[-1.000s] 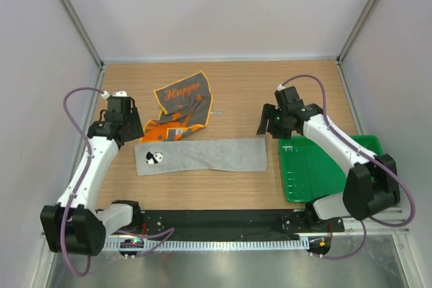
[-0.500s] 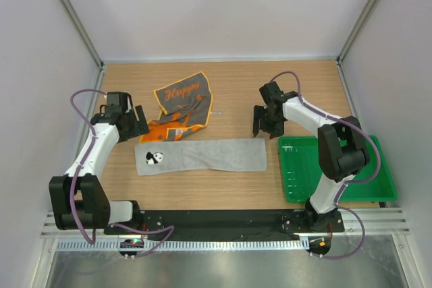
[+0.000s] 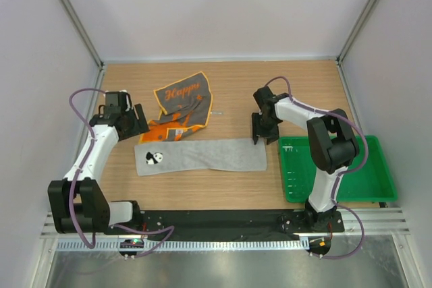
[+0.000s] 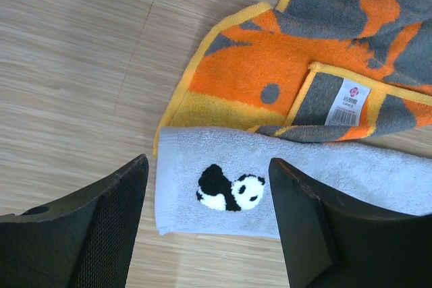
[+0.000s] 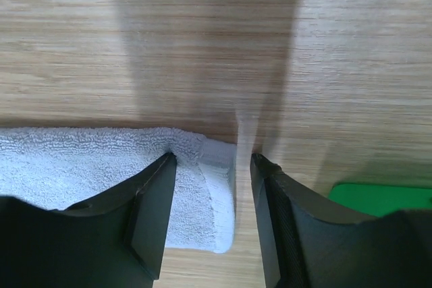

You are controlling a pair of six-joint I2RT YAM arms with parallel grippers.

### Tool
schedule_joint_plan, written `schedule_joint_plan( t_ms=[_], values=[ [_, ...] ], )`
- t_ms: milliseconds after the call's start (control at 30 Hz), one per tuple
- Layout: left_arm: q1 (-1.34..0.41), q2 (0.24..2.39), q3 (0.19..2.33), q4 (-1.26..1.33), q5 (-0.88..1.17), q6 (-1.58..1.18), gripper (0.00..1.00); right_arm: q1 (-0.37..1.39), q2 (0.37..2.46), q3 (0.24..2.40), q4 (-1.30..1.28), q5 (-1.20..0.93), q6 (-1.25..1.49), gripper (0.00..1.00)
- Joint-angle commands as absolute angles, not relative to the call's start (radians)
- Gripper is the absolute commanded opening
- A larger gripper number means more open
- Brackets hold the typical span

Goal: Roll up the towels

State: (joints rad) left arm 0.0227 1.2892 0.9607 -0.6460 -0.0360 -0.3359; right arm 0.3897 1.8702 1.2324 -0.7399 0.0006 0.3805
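Note:
The light grey towel lies flat as a long strip across the table. Its left end, with a small panda patch, shows in the left wrist view. The dark grey towel with orange print lies crumpled behind it, its orange back and a label showing. My left gripper is open and hovers over the panda end. My right gripper is open and straddles the towel's right end. Its left fingertip touches the puckered cloth.
A green plastic tray sits at the right, just beside the grey towel's right end; its corner shows in the right wrist view. Grey walls close in the wooden table on three sides.
My right gripper has moved left and down onto the right end of the grey towel. My left gripper has shifted slightly right toward the panda end. The towels have not moved.

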Motion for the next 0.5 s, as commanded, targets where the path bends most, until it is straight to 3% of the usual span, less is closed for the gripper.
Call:
schedule_joint_plan(
  t_ms=[0,100,133,233,467],
  values=[
    [0.028,1.25,0.962,-0.623,-0.017,-0.324,0.73,0.396,1.897,1.266,-0.733,-0.008,0.368,0.54],
    [0.028,1.238,0.963,-0.624,-0.011,-0.322,0.72,0.396,1.916,1.266,-0.73,-0.006,0.368,0.44],
    [0.026,1.238,0.962,-0.624,-0.005,-0.322,0.72,0.396,1.92,1.262,-0.729,-0.011,0.371,0.34],
    [0.026,1.229,0.959,-0.624,-0.006,-0.319,0.72,0.396,1.927,1.252,-0.719,-0.02,0.374,0.23],
    [0.028,1.215,0.96,-0.62,0.035,-0.325,0.71,0.396,1.895,1.296,-0.775,0.08,0.365,0.1]
  ],
)
